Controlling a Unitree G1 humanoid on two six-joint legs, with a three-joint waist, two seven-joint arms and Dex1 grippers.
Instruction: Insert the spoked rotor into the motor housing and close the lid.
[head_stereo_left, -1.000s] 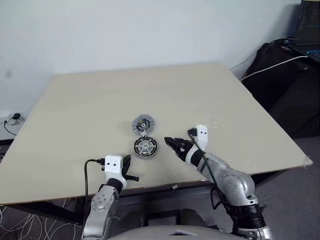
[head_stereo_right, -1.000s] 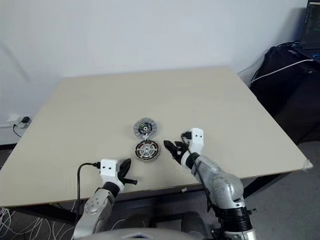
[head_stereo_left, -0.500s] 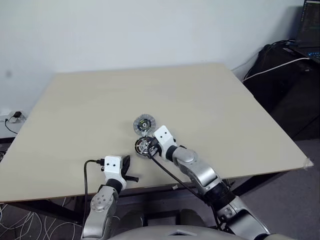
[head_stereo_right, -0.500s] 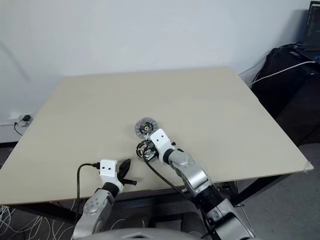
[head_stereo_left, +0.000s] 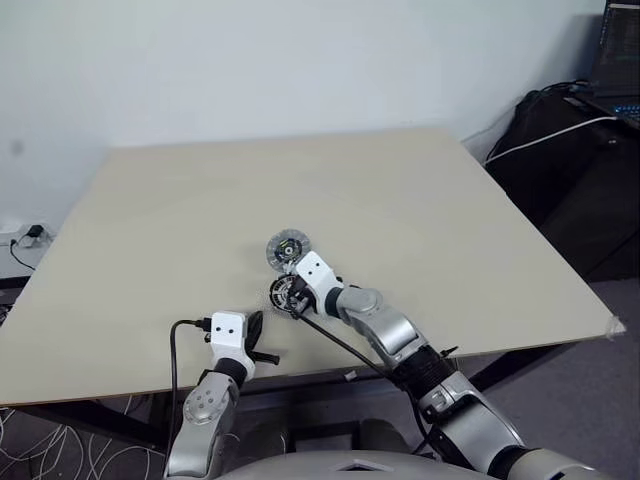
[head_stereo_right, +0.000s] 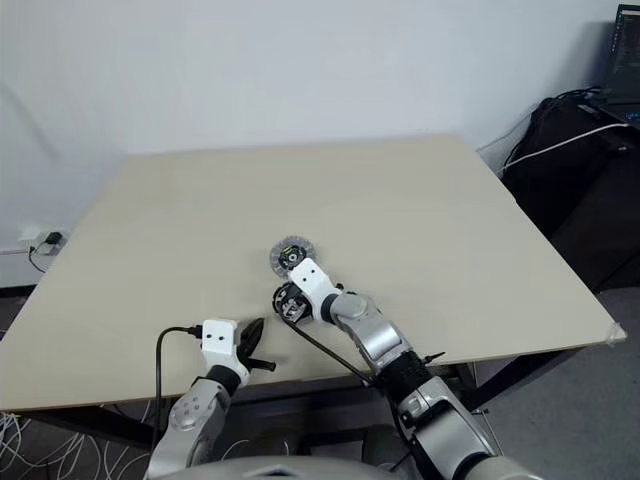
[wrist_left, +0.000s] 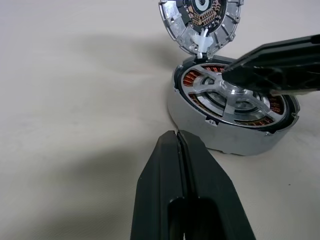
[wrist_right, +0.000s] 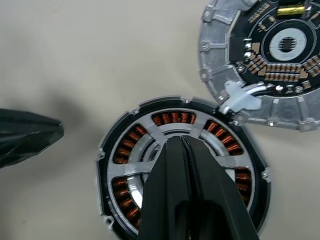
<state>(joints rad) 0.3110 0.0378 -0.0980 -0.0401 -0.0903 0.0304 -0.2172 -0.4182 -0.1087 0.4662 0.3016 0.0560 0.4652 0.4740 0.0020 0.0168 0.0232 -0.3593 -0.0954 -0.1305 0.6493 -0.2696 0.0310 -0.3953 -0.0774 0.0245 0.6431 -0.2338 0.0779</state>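
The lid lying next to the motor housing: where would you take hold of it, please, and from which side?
Probably the lid by its thin outer rim, on the edge facing away from the motor housing, coming down from above. It lies flat on the table with the circuit face up, so only the rim offers a pinch. A white connector joins the edge nearest the housing, leaving little room there.

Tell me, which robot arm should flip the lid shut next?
Probably the right. Its right gripper, shut, sits on the spoked rotor in the motor housing, right beside the open lid. The left gripper, also shut, waits farther back near the table edge.
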